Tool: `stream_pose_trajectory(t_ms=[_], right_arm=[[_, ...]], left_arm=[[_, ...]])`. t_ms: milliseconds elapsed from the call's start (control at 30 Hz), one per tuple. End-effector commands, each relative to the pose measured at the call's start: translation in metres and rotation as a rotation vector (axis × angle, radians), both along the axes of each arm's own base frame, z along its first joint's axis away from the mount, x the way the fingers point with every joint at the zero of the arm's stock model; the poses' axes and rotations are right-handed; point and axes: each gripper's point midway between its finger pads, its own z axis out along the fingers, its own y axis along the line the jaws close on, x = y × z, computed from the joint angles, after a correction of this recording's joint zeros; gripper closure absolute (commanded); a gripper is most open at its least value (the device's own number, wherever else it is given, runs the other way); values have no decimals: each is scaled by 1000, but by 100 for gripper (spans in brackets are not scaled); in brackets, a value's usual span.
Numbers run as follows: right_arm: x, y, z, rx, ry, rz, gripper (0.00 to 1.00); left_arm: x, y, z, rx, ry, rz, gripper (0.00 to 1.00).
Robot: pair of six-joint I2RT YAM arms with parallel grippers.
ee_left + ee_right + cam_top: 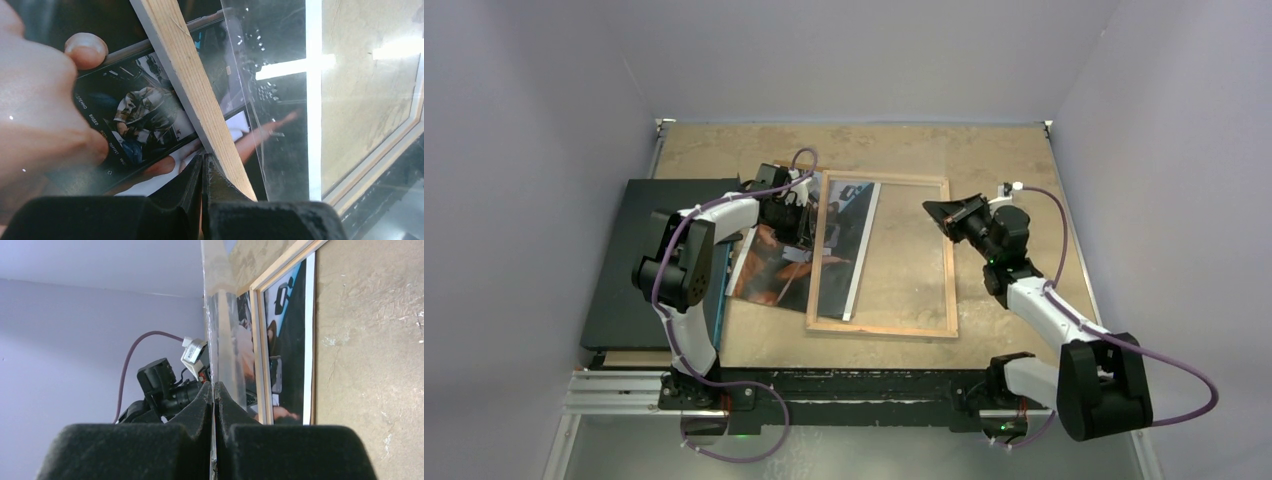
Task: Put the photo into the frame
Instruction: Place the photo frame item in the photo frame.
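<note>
Seen from above, a large glossy rectangular photo (771, 268) with orange-brown, black and blue areas lies skewed on a tan, roughly textured table (1009, 160). Its right part, ending in a white strip (862, 255), sits under the left rail of a thin light-wood rectangular frame (882, 328) and shows inside the opening. Its left part sticks out toward a flat, matte dark board (639, 250).

The left gripper (202, 162) has its jaws pressed together at the photo's surface, right against the wood rail. Whether they pinch the print cannot be told. The right gripper (215, 387) is closed on the edge of a thin clear pane (222, 340), which rises edge-on from between its black padded fingers.

Likely risks from here:
- The photo is turned relative to the frame, so a corner could catch on a rail and the thin print could buckle or crease if it is pushed further.
- The pane looks smooth and slick and is held only at its edge. It could slip out and drop onto the photo.
- The light frame rests loose on the table, so a sideways push from either arm could slide it rather than seat the print.
- The closed fingertips could scuff the glossy face.
</note>
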Motion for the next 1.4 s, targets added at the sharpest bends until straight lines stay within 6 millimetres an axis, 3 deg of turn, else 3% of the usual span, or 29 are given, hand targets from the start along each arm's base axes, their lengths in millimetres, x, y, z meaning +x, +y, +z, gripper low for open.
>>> stream_pose_trajectory(t_ms=[0,300,667,933,1367], right_arm=[[2,-3,16,-9,-48,-27,100],[2,-7,5,-101,-65,-26,100],[4,1,-13,-109,-43,25,100],[9,2,-15,-125,-49,42,100],[8,-13,-31,-155,-5,0,100]], left_arm=[[4,-6,16,-33,-53,-6,100],[4,-6,17,-29,-57,-6,100],[4,-5,18,-29,-56,-5,100],[4,-7,20,-35,-58,-7,100],[6,-7,24,-37,-64,-8,100]])
